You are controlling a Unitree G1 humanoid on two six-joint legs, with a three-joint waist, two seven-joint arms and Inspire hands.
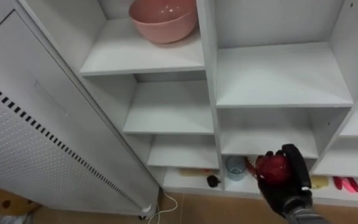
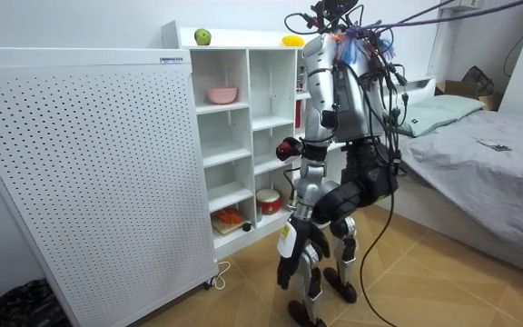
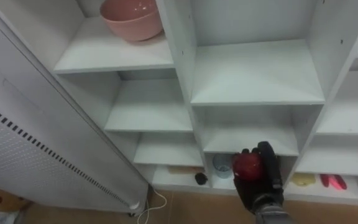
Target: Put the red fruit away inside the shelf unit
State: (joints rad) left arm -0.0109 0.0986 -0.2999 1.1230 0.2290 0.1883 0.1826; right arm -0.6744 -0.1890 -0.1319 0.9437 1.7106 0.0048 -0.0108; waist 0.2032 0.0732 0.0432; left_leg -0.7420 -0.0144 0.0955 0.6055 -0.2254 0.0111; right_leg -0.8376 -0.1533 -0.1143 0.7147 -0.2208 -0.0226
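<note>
One red apple (image 1: 273,168) sits low right in the eye views, the right hand (image 1: 298,177) curled round it from behind, before the bottom shelves of the closet (image 1: 209,93). It looks round, with no long axis or stem direction to read. Room view: the robot stands facing the closet with the apple at mid-frame, and its left hand (image 2: 285,263) hangs low by its thigh, fingers too small to judge.

Soft even indoor light, white closet (image 1: 272,74) bright, darker shadow in its lower compartments
</note>
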